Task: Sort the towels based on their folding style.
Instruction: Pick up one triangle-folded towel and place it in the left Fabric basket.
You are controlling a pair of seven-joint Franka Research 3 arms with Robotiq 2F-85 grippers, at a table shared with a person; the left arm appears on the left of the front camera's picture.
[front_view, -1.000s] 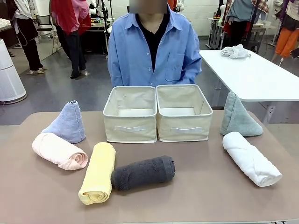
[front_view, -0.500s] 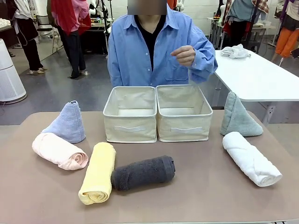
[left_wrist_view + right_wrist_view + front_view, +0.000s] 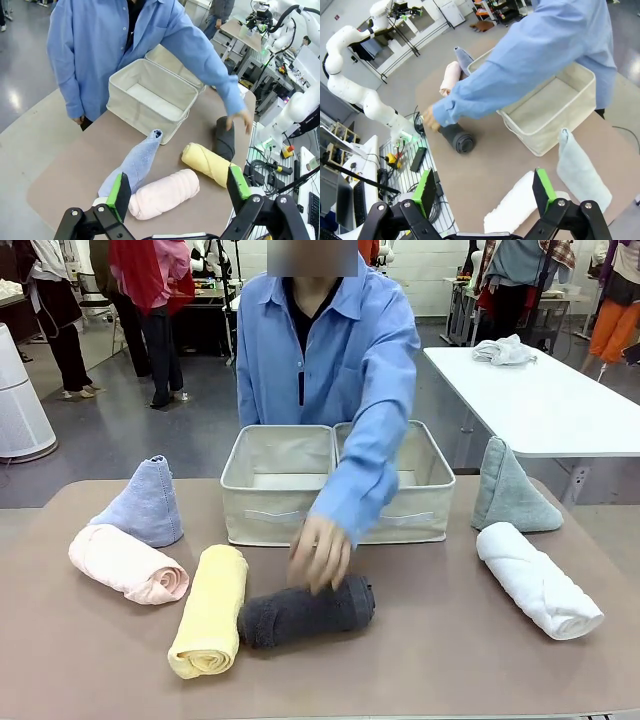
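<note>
Risk, shared reach: the person's hand is blurred just above the dark grey roll at lower centre of the front view. An arm sent there now could strike the hand or sleeve.
Risk, unrolling: the rolls are loose terry, so a pinch on an outer layer alone might pull one open and spoil its fold.
Risk, cones: the pale blue cone at left and the grey-green cone at right stand upright. A sideways nudge would likely topple them.
Risk, neighbours: the yellow roll appears to touch the dark grey roll and lies near the pink roll, so lifting one may drag another.
White roll: lower right, just in front of the grey-green cone.
Left basket: centre, no towel inside.
Right basket: touching the left basket and crossed by the sleeve; the visible part holds nothing.
Left gripper: fingers spread wide, gripping nothing.
Right gripper: fingers spread wide, gripping nothing.
</note>
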